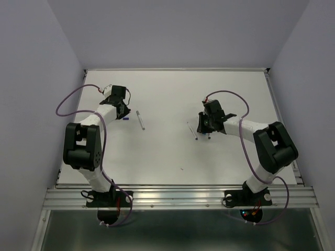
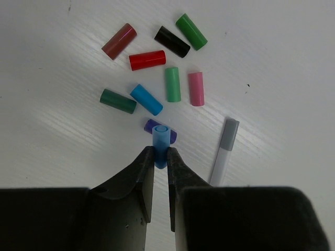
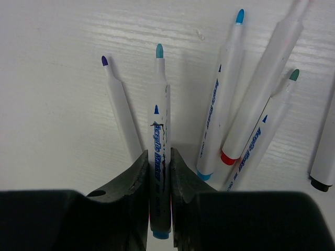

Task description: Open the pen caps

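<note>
**Left clamped on a cap, right clamped on a pen**

Look round your left jaws first. Loose caps are scattered on the table [image 1: 167, 89] just beyond the tips. At the far side you've got a maroon cap [image 2: 119, 41], a red cap [image 2: 147, 59], a black cap [image 2: 172, 41] and a green cap [image 2: 191, 31]. Nearer in, a light green cap [image 2: 172, 84] and a pink cap [image 2: 196, 88] lie side by side, with a dark green cap [image 2: 118, 101] and a blue cap [image 2: 146, 99] beside them. A purple cap [image 2: 151, 125] sits right behind your catch, partly hidden by it. Off to the right, apart from the pile, lies a grey-capped pen [image 2: 225, 151], cap still on.

Your left jaws are nearly together, pinched on a light blue cap [image 2: 161, 137] whose hollow end points away from the wrist. You can't tell whether it touches the purple one.

Over to the right. Your right jaws are clamped tight on the barrel of a teal-tipped pen [image 3: 158, 115], which is uncapped, its tip pointing away. A purple-tipped pen [image 3: 118, 104] lies just left of it, its barrel running in beside the left finger. On the other side it's crowded. There is a fan of bare pens: a blue-tipped pen [image 3: 225, 94], a red-ended pen [image 3: 261, 89] whose tip leaves the frame, and a green-tipped pen [image 3: 269, 125]. A black-ended pen [image 3: 324, 157] lies at the right edge.

From above, your two arms sit well apart, each on its own side of the table.
</note>
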You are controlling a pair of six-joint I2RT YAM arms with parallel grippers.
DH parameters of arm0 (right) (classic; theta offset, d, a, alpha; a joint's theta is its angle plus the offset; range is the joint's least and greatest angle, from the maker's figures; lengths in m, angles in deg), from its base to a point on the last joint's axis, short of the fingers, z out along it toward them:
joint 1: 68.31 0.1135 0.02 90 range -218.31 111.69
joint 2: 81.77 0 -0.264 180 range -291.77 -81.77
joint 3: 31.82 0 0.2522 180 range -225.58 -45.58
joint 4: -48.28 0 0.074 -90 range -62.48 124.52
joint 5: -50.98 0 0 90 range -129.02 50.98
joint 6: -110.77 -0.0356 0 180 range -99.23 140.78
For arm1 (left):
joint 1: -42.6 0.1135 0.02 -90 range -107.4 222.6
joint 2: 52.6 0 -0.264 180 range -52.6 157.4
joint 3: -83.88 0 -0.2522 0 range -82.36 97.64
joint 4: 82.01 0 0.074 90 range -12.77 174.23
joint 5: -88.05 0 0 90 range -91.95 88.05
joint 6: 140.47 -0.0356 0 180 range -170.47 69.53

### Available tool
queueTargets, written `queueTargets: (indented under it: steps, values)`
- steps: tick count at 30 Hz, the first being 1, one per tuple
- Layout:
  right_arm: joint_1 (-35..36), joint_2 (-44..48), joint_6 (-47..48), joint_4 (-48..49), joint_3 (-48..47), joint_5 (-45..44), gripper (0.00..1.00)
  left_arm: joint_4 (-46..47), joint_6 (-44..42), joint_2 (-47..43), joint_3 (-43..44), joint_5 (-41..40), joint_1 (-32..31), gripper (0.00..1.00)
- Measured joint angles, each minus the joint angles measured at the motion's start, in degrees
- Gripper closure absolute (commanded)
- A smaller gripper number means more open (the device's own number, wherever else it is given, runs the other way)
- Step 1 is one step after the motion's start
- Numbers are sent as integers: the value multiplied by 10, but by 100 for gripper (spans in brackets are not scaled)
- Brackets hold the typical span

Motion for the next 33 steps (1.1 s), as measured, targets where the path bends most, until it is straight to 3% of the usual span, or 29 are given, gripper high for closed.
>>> queueTargets:
  steps: [6,9,14,15,18,25,26,28,29,30,33]
  values:
    - [0,-6,-1,-15,-2,-17,78,0,-2,7,0,2,5,82]
    - [0,-6,-2,-23,-4,-23,70,0,-3,15,0,4,7,74]
    - [0,-5,-4,-31,-5,-30,67,0,-4,19,0,8,10,75]
    - [0,-3,-4,-35,-5,-30,58,1,-5,19,0,8,11,74]
    - [0,14,-2,-43,-5,-32,46,0,-4,21,0,8,11,75]
    - [0,64,2,-54,-7,-47,37,0,-4,33,0,7,14,70]
    - [0,69,3,-54,-9,-49,29,0,-4,34,0,7,15,69]
    - [0,75,2,-54,-11,-51,25,0,-3,37,0,5,15,69]
    - [0,80,5,-55,-12,-51,22,0,-4,39,0,5,15,65]
    - [0,84,5,-54,-13,-51,12,0,-4,42,0,5,15,61]
    - [0,102,9,-54,-13,-50,9,0,-3,51,0,5,15,50]
